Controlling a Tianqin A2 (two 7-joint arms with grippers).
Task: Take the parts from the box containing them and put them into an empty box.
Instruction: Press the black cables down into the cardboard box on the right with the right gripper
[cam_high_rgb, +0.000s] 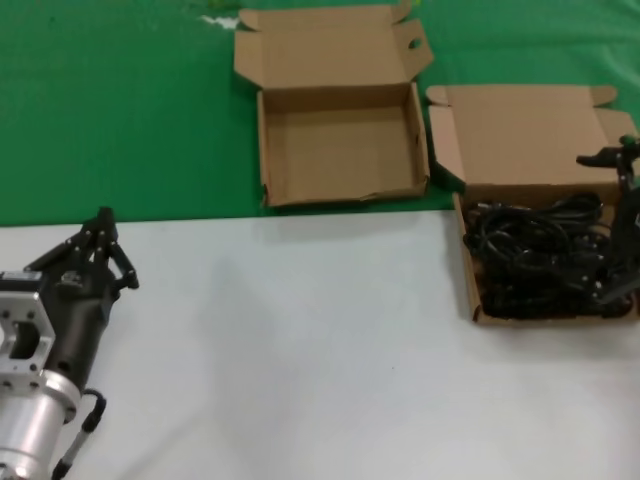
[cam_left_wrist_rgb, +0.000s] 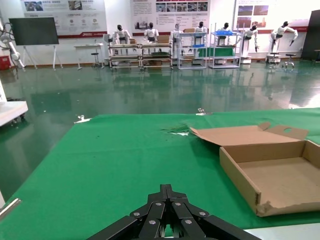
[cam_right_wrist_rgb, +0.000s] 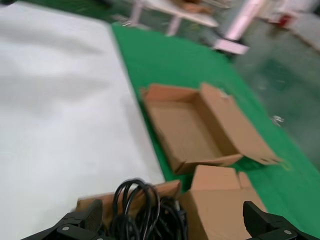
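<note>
Nearest the head camera, at the lower left, the left pincer hangs over the white bench, its fingers drawn together to a point with nothing between them; its silver wrist runs off the bottom edge. Farther back, on the green cloth, the empty box sits with its lid folded away from the robot. At the right, the box containing them holds the parts, a tangle of black cable filling its base; single loops are hard to tell apart. The right pincer stands at that box's right side, partly cut off by the frame edge and dark against the cables, so whether it touches them cannot be told. From the left wrist, the left pincer shows shut at the bottom, with the empty box cut off at the right edge. From the right wrist, the right pincer shows its two fingers spread wide at the bottom corners, cable loops between them, the picture blurred; the empty box lies beyond.
</note>
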